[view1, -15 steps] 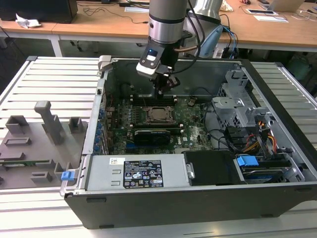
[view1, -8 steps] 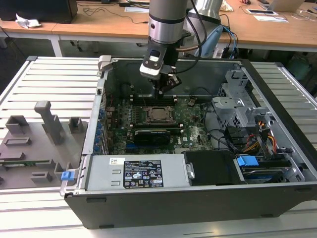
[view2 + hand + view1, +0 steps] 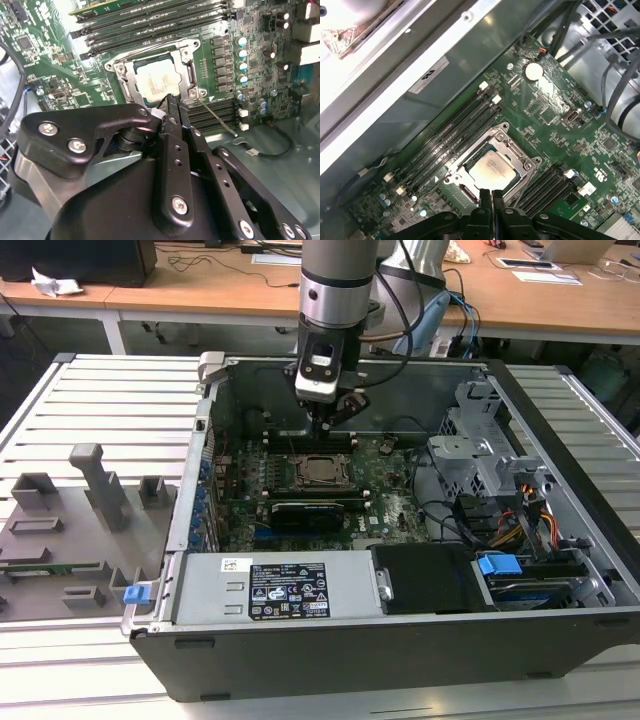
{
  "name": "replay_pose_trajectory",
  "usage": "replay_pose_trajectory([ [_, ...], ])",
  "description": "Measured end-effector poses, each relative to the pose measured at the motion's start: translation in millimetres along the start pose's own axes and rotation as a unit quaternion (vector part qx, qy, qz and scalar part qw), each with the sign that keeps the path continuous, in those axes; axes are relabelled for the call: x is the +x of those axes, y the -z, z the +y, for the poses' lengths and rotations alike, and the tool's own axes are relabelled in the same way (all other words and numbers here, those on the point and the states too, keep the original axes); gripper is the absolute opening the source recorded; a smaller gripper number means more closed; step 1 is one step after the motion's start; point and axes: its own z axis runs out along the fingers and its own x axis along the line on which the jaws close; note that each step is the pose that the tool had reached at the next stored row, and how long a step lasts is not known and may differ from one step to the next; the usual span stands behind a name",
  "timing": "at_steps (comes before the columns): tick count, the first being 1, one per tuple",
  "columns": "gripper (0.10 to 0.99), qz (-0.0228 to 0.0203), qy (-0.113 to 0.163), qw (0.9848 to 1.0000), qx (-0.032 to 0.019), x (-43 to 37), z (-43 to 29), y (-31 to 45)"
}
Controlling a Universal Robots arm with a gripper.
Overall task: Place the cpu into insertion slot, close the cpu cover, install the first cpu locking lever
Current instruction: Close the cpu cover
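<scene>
The arm is held straight down into the open case, and the gripper is hung just over the socket area. The jaws are nearly closed, with a small gap between them. The cpu is seated in the insertion slot, and the cpu cover is laid down round it. Room is hemmed in by memory slots on two sides. A white printed label is stuck on the power supply.
</scene>
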Motion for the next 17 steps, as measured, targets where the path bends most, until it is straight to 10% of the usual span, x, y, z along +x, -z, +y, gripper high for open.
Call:
replay_pose_trajectory([
  [17, 0.153, 0.0001, 0.080, 0.9968, 0.0010, -0.2, -0.2, 0.0],
])
